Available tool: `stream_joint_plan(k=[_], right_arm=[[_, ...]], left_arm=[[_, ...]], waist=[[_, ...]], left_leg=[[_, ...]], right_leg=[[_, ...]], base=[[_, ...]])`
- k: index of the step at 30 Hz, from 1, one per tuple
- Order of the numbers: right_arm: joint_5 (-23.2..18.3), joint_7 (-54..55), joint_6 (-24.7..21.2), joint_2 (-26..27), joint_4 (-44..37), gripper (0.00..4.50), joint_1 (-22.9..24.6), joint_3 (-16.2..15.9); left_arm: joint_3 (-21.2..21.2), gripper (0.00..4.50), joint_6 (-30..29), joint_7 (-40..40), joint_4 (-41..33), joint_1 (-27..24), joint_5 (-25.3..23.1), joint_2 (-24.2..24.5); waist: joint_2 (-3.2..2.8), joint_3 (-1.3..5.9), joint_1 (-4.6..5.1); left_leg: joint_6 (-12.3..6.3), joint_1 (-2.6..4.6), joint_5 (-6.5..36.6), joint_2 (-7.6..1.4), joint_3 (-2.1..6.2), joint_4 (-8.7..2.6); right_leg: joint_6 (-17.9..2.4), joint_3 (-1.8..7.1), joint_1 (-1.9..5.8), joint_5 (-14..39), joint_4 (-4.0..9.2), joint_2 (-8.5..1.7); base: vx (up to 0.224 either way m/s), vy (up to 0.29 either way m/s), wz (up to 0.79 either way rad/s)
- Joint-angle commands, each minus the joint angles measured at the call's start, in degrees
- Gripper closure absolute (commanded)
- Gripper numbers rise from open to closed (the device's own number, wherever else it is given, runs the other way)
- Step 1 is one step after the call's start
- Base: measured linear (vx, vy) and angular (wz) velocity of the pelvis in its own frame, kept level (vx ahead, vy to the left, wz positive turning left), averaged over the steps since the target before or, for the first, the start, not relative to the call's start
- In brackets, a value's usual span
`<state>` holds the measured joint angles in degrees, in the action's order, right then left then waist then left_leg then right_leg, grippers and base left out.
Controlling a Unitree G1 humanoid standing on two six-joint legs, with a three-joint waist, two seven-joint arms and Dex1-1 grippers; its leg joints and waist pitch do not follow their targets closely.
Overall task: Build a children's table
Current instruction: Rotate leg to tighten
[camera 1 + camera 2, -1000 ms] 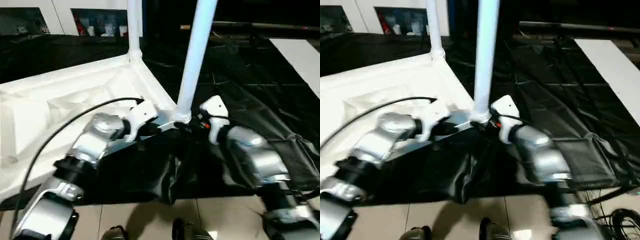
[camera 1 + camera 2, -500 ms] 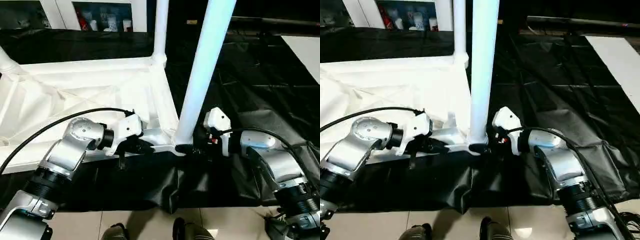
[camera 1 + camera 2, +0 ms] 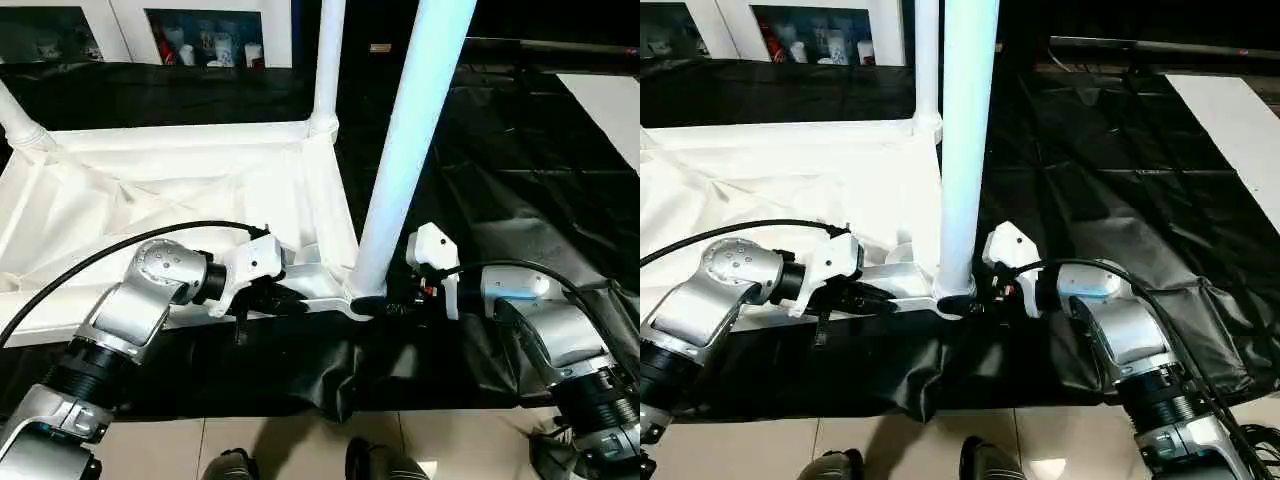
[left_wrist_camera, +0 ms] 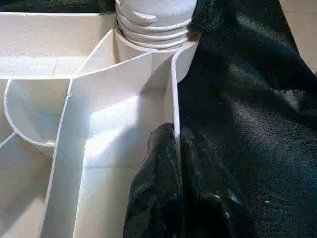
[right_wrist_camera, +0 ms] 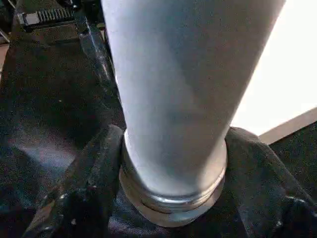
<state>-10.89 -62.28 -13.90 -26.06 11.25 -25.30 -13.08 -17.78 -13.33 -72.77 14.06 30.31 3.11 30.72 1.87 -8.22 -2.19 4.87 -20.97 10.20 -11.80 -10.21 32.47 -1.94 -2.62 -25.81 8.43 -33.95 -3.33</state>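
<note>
White plastic children's table top (image 3: 180,190) upside down on black plastic sheeting (image 3: 520,180), ribbed underside facing up, near edge toward the robot. Three long tapered round white legs standing up from corner sockets: near-right leg (image 3: 405,150) closest to camera, far-right leg (image 3: 328,60) behind it, far-left leg (image 3: 18,118) at the frame edge.

Left gripper (image 4: 177,163) on the near rim of the top, just left of the near-right corner socket. Black fingers (image 4: 153,188) pressed together with the thin white rim wall (image 4: 174,99) pinched between them, one finger inside the ribbed pocket, one outside over the sheeting. Threaded base of the near-right leg visible just beyond the fingertips in the left wrist view.

Right gripper (image 5: 173,168) at the base of the near-right leg, coming in from the right. Black fingers (image 5: 94,168) spread either side of the leg just above the socket collar, touching or nearly touching the leg; firm clamp or not, cannot tell.

White glass-door cabinet (image 3: 200,30) at the back, behind the sheeting. Tiled floor (image 3: 300,445) at the near edge.
</note>
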Motion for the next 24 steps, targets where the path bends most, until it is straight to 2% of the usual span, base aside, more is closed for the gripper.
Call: stream_joint_plan(k=[1,9,13,14,16,17,18,19,20,21,22,23,24], right_arm=[[-0.3,-0.1,0.5,-0.5,-0.4,1.71,0.1,0.2],[-0.2,0.2,0.4,0.1,0.1,1.82,0.2,0.3],[0.8,3.4,-0.3,1.3,1.3,1.84,0.3,0.7],[1.4,5.1,-0.4,1.9,2.2,1.84,0.2,0.9],[3.0,13.0,-1.7,5.1,5.3,1.84,-0.4,2.5],[3.1,13.8,-1.9,5.5,5.5,1.84,-0.5,2.7],[3.7,19.7,-3.2,8.5,7.1,1.84,-0.7,4.0],[3.8,20.9,-3.5,9.1,7.3,1.84,-0.8,4.2],[3.8,23.9,-4.6,10.8,7.8,1.84,-0.9,4.9],[4.0,26.8,-5.5,12.4,8.1,1.84,-1.0,5.5],[4.1,29.1,-6.2,13.7,8.3,1.84,-1.1,6.0],[4.1,36.3,-7.6,17.8,9.8,1.84,-1.9,7.9],[4.1,37.6,-7.9,18.5,10.1,1.84,-2.1,8.3]], left_arm=[[-2.2,4.5,-0.1,-2.0,-0.2,-1.2,0.6,-0.3],[-2.2,4.5,-0.6,-2.0,-0.5,-1.4,0.5,-0.2],[-2.3,4.5,-1.0,0.9,1.2,-1.0,-1.4,-0.8],[-2.2,4.5,-1.3,2.7,2.2,-0.5,-2.3,-1.3],[-1.4,4.5,-2.7,7.9,5.1,0.9,-3.7,-3.7],[-1.4,4.5,-2.9,8.3,5.3,1.0,-3.8,-3.9],[-1.0,4.5,-4.2,11.4,7.3,2.3,-4.4,-5.9],[-1.0,4.5,-4.5,12.1,7.7,2.5,-4.6,-6.2],[-0.8,4.5,-5.1,14.0,8.7,3.2,-5.1,-7.3],[-0.5,4.5,-5.9,16.0,9.9,4.0,-5.4,-8.4],[-0.2,4.5,-6.4,17.5,10.8,4.7,-5.6,-9.2],[0.4,4.5,-7.9,21.2,13.1,6.5,-6.0,-11.6],[0.5,4.5,-8.2,21.9,13.5,6.8,-6.1,-12.1]], waist=[[-0.14,4.51,-0.13],[-0.14,4.62,-0.17],[-0.14,4.49,-0.16],[-0.09,4.31,-0.06],[0.03,3.99,0.02],[0.03,3.99,0.02],[0.15,3.61,0.11],[-0.01,3.5,0.03],[0.07,3.28,0.2],[0.12,3.15,0.28],[0.09,3.19,0.37],[-0.02,3.28,0.5],[-0.12,3.41,0.38]], left_leg=[[-4.75,0.15,6.0,-0.73,-0.29,-2.87],[-5.07,0.12,5.5,-0.7,-0.31,-2.74],[-4.68,0.13,6.4,-0.69,-0.28,-2.77],[-4.37,0.1,7.1,-0.69,-0.3,-2.81],[-2.97,0.28,9.7,-0.49,-0.29,-2.91],[-2.97,0.28,9.7,-0.49,-0.29,-2.91],[-1.92,0.49,11.2,-0.46,-0.29,-3.12],[-1.41,0.61,12.1,-0.36,-0.13,-3.16],[-0.74,0.71,14.1,-0.23,0.19,-3.46],[-0.48,0.68,14.8,-0.16,0.33,-3.56],[-0.17,0.78,15.2,-0.02,0.61,-3.7],[-0.09,0.95,15.2,-0.1,0.59,-3.69],[0.08,1.18,15.2,-0.04,0.67,-3.65]], right_leg=[[-13.6,2.63,4.72,7.7,2.89,-3.29],[-14.0,2.6,4.78,6.7,2.7,-3.26],[-13.5,2.57,4.7,8.8,2.91,-3.29],[-13.0,2.58,4.56,10.2,3.15,-3.22],[-10.8,2.5,4.29,17.7,4.04,-3.33],[-10.8,2.5,4.29,17.7,4.04,-3.33],[-9.3,2.49,3.83,23.0,4.73,-3.29],[-8.6,2.39,3.74,25.3,4.9,-3.39],[-6.7,2.19,3.83,30.4,5.4,-3.51],[-5.6,2.08,3.86,32.9,5.62,-3.51],[-3.3,2.01,3.74,36.6,6.25,-3.71],[-3.2,2.05,3.48,36.7,6.36,-3.75],[-3.2,1.92,3.47,36.4,6.43,-3.79]], base=[[0.0,0.0,0.0],[0.0,0.0,0.0],[0.0,0.0,0.0],[0.0,0.0,0.0],[0.0,0.0,0.0],[0.0,0.0,0.0],[0.0,0.0,0.0],[0.0,0.0,0.0],[0.0,0.0,0.0],[0.0,0.0,0.0],[0.0,0.0,0.0],[0.0,0.0,0.0],[0.0,0.0,0.0]])
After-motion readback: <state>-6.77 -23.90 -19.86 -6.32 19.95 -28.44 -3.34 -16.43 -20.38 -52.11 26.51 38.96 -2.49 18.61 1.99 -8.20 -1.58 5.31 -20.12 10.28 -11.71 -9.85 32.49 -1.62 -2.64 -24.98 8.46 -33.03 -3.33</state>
